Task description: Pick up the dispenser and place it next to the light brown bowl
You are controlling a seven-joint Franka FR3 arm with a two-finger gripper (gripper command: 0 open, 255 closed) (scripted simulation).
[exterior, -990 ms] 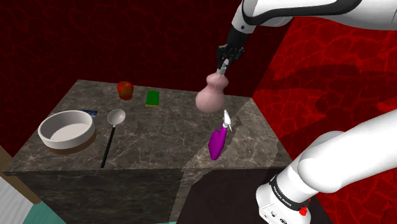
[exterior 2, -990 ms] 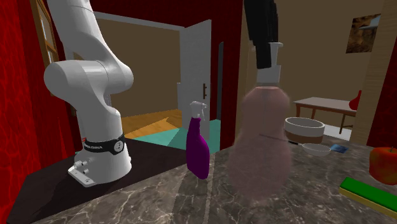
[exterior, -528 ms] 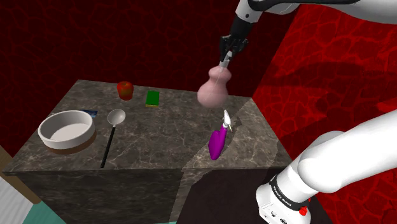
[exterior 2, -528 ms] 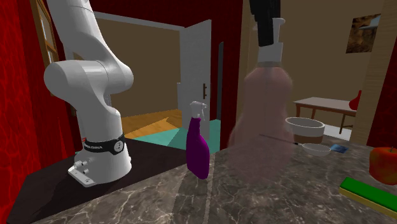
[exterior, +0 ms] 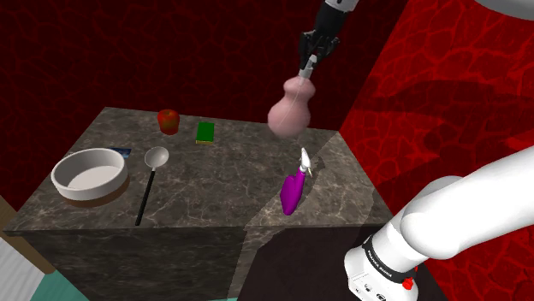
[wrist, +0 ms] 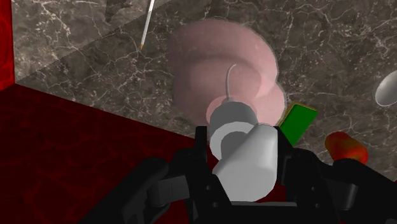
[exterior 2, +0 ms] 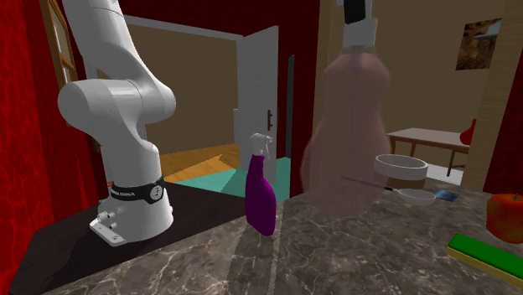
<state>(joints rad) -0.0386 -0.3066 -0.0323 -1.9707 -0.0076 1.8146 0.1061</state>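
The dispenser [exterior: 288,109] is a pale pink, round-bellied bottle with a grey-white pump head. It hangs well above the far right part of the dark marble table [exterior: 214,184], with my gripper [exterior: 308,67] shut on its pump top. In the wrist view the black fingers [wrist: 203,153] clasp the pump head, with the gripper [wrist: 245,149] looking down on the pink body [wrist: 222,70]. The second exterior view has the dispenser [exterior 2: 348,142] large and near, hanging from the gripper [exterior 2: 356,10]. The light brown bowl [exterior: 89,174] with a white inside sits at the shoulder view's left [exterior 2: 401,170].
A purple spray bottle [exterior: 293,188] stands near the table's right edge, below the dispenser [exterior 2: 261,193]. A long-handled spoon [exterior: 150,175] lies beside the bowl. A green block [exterior: 204,132] and a red object [exterior: 169,120] sit along the far edge. A small blue card [exterior: 120,152] lies behind the bowl.
My gripper has risen steadily with the dispenser held in it, drifting slightly toward the shoulder view's right. Nothing on the table has moved.
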